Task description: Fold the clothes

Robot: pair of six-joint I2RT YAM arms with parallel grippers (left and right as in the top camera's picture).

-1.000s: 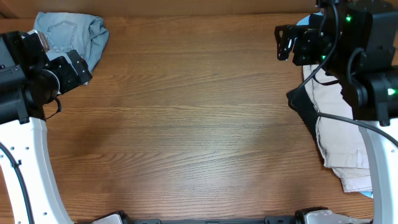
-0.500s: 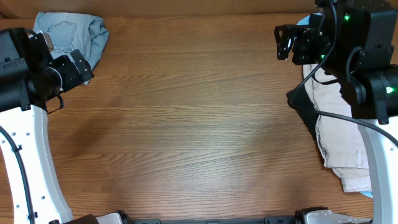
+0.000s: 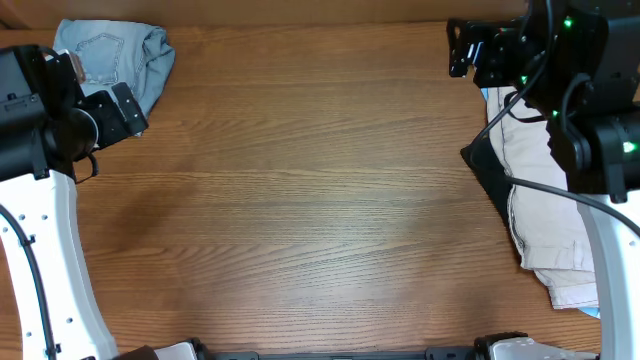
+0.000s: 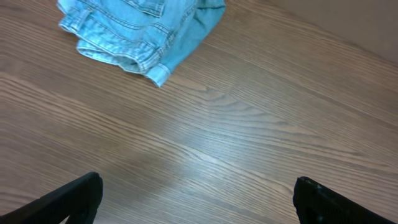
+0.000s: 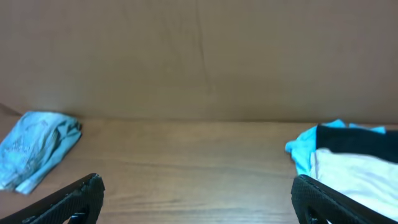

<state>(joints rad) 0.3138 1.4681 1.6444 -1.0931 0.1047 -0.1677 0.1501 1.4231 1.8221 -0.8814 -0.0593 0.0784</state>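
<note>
The light-wash blue denim shorts (image 3: 115, 57) lie bunched at the table's far left corner; they also show in the left wrist view (image 4: 142, 28) and small in the right wrist view (image 5: 37, 148). My left gripper (image 3: 128, 108) is open and empty above the table near them. A pile of beige (image 3: 545, 195), black (image 3: 487, 172) and sky-blue (image 5: 305, 147) garments lies at the right edge. My right gripper (image 3: 462, 50) is open and empty, held above the table near the pile's far end.
The wooden table (image 3: 320, 190) is bare between the two piles. A brown wall (image 5: 199, 56) rises at the table's far edge. Arm bases stand at the near edge (image 3: 330, 352).
My right gripper has moved a little toward the far edge. My left arm shifted slightly beside the denim shorts. The garments have not moved.
</note>
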